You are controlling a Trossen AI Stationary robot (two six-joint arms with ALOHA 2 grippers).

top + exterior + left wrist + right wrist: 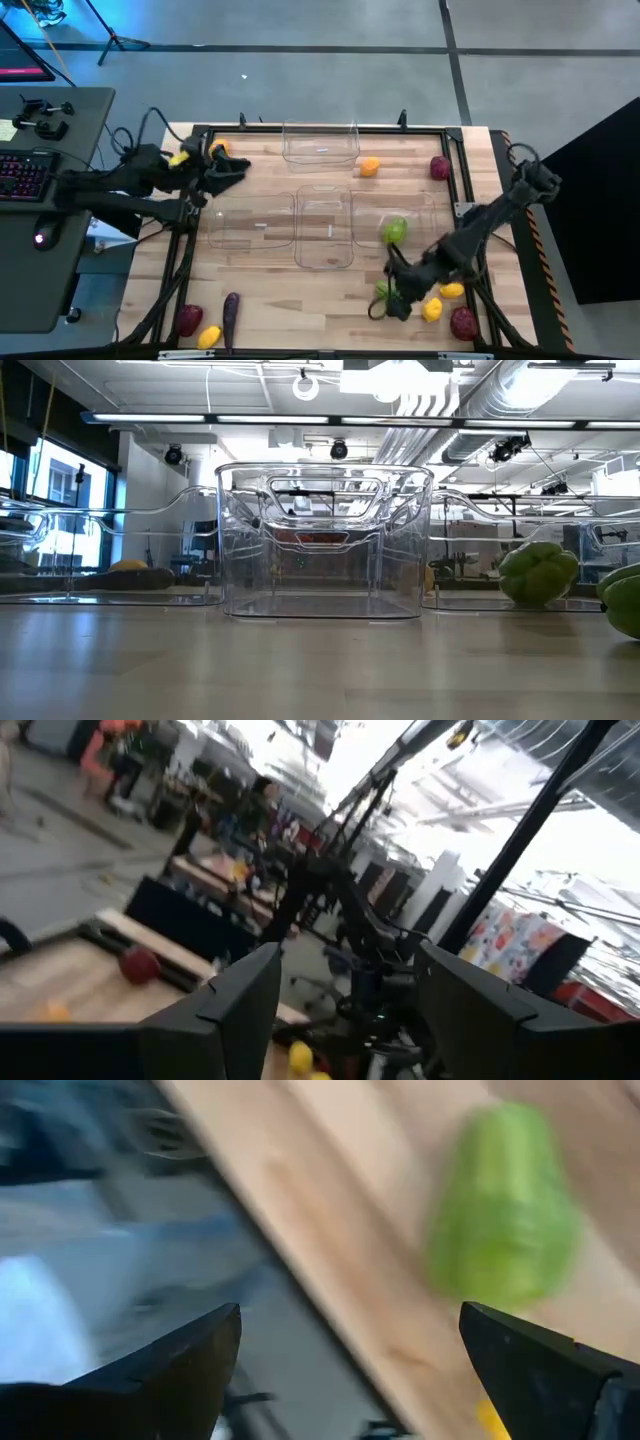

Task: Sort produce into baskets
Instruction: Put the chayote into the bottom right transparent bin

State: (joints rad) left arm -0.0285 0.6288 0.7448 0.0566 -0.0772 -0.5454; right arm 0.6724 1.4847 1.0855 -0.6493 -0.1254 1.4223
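right gripper (pixel 392 303) low at the near right table edge, fingers spread wide and empty, green ridged piece (pixel 505 1205) just ahead of them, two lemons (pixel 441 300) and dark red piece (pixel 462 322) just beside, clear bins (pixel 324 227) mid-table, one holding another green piece (pixel 395 231), left gripper (pixel 240 168) open, empty, far left

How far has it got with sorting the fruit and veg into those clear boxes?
Barely begun. One green piece lies in the right bin; the other bins look empty. The right gripper is open, down by a second green piece on the table, holding nothing. The left gripper, also open, hangs near the far left corner. Still loose: lemons, red ones, an orange, an eggplant.
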